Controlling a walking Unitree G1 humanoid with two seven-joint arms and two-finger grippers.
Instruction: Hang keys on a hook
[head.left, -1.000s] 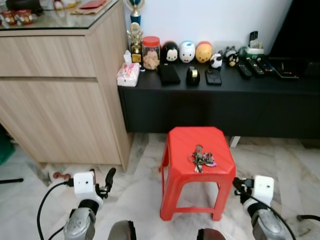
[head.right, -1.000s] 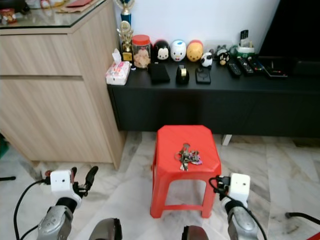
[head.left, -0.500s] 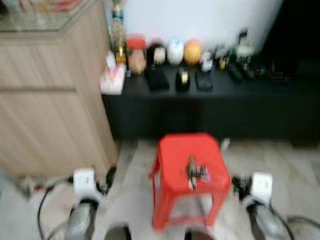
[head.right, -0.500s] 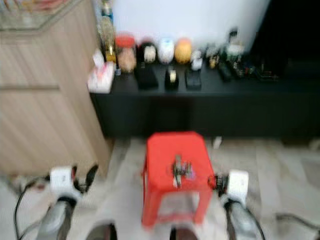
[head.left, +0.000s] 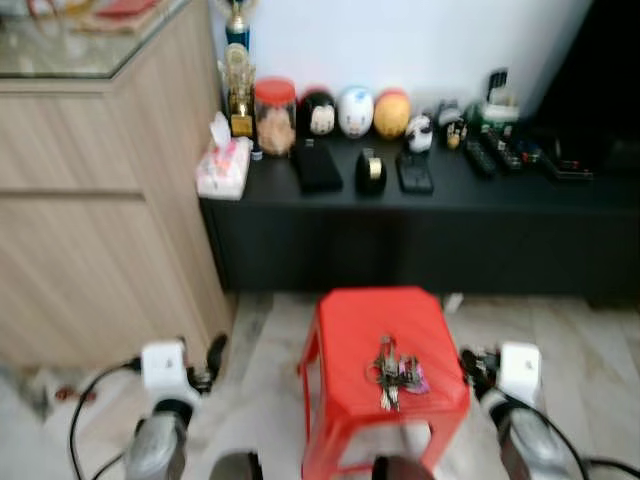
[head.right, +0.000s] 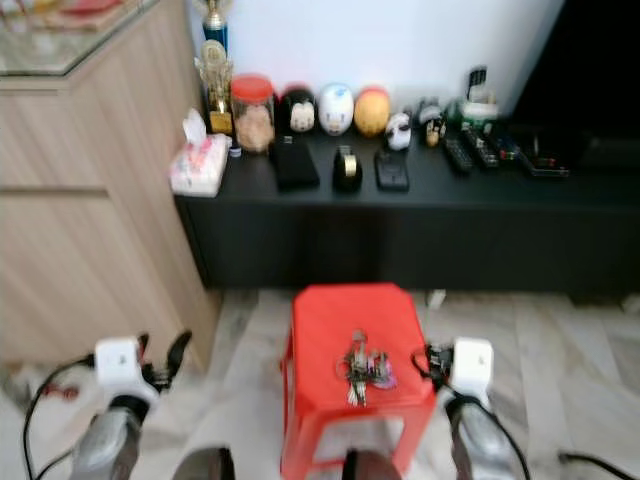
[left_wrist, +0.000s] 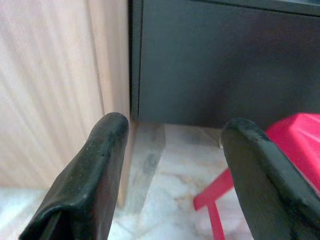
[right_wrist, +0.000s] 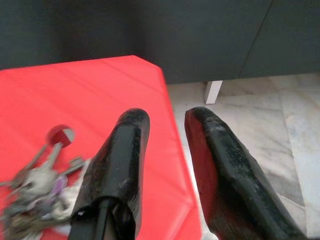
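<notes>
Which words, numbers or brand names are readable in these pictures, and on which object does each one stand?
No text can be read.
The tissue pack has a pink print, too blurred to read.
The jar with the red lid shows no legible label.
The remote controls have buttons too small to read.
The keys on the red stool show no legible marking.

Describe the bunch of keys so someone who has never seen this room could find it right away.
Find the long black cabinet against the white wall; a red plastic stool stands on the marble floor just before it. The bunch of keys lies on the stool's seat, toward the robot's right hand. It is the sole thing on the stool: a silvery metal cluster with a purple tag.
</notes>
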